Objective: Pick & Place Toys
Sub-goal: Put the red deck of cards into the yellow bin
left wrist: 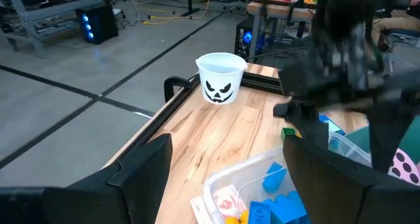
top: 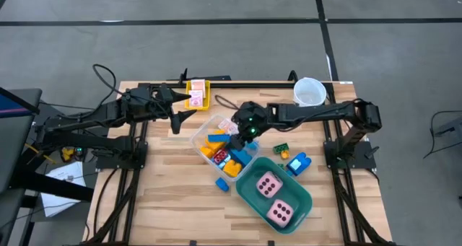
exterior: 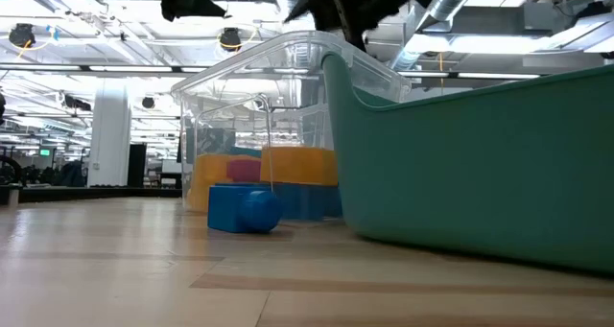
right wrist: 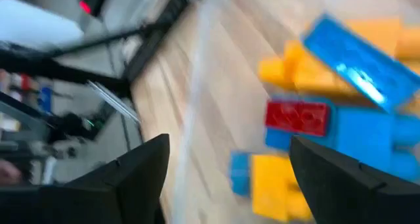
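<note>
Hovering right fingers (right wrist: 223, 178) spread above red brick (right wrist: 296, 117) in clear bin (top: 204, 125).

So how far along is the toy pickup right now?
Done: many bricks in the clear box, both dice in the teal tub. Now: right hand open over the box, holding nothing. Left: loose bricks on the table.

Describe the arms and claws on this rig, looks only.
Both arms are black, slim and jointed, with dark cables trailing off the left one. The right claw shows a small green light on its wrist. The left claw ends in two flat, dark, tapering fingers with no visible markings.
</note>
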